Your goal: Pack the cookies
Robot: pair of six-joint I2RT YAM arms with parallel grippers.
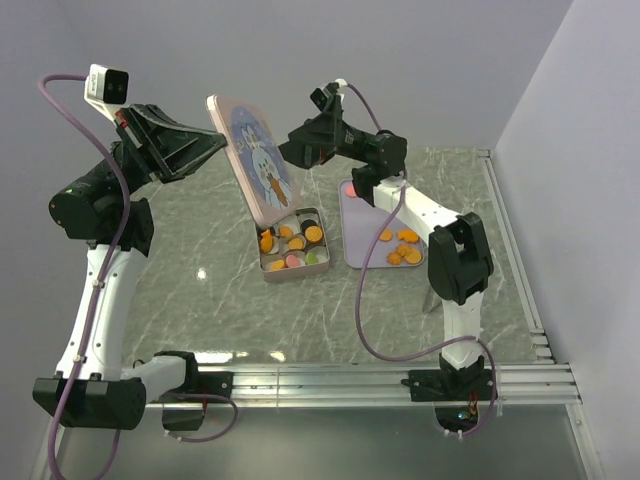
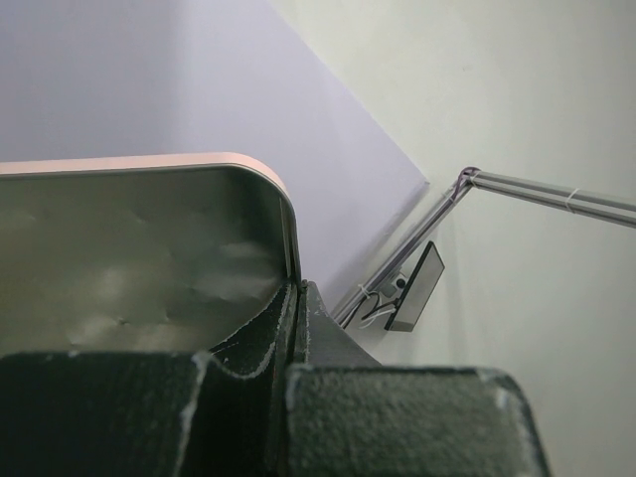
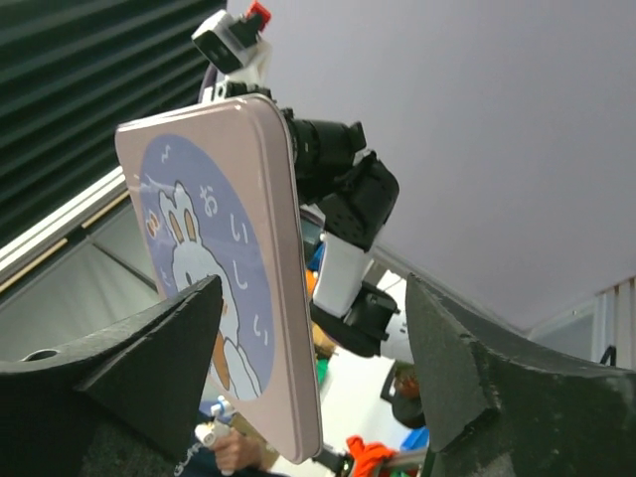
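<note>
- Overhead, the left claw (image 1: 205, 150) is clamped on the upper edge of a pink lid (image 1: 255, 160) with a rabbit drawing, holding it tilted above the grey marble tabletop (image 1: 200, 300). Its wrist camera shows the fingers (image 2: 248, 343) pinched tight on the rim, with the lid's (image 2: 139, 258) bare metal inside facing the lens.
- The right claw (image 1: 290, 152) is spread wide just off the lid's decorated face. In its wrist view the lid (image 3: 219, 278) stands ahead between the two dark fingers (image 3: 159, 348). Whether either finger touches it cannot be told.
- The cookies (image 1: 313, 234) lie partly in the compartments of a square silver tin (image 1: 297, 274) at mid-tabletop, showing orange, pink, green and dark pieces.
- More orange cookies (image 1: 403, 247) sit at the near end of a lavender tray (image 1: 362, 215) just right of the tin. A single pink piece (image 1: 350, 187) lies at the tray's far end.
- The lid stands between the two claws, and its lower end hangs over the tin's far rim. Whether it touches that rim cannot be told.
- The right arm's forearm crosses above the far half of the tray.
- Bare marble spreads to the left of the tin and toward the near edge, up to an aluminium rail (image 1: 350, 380) where both arm bases are bolted.
- A narrower strip of marble separates the tray from the pale side wall (image 1: 580, 150) on the right.
</note>
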